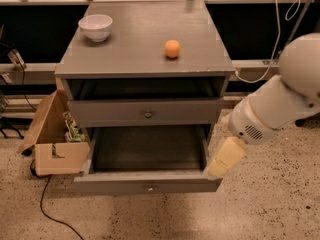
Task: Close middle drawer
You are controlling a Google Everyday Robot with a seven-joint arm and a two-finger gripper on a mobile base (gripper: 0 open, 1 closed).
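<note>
The middle drawer is pulled far out of the grey cabinet. It has a low flat front with a small knob, and its inside is bare. Above it, the taller-fronted top drawer stands slightly open. The lowest drawer is hidden under the open one. My gripper, cream-coloured at the end of the white arm, hangs at the right front corner of the middle drawer, at or just beside its right side edge.
A white bowl and an orange ball sit on the cabinet top. An open cardboard box stands on the floor left of the drawer, with a black cable trailing in front. Speckled floor lies in front and to the right.
</note>
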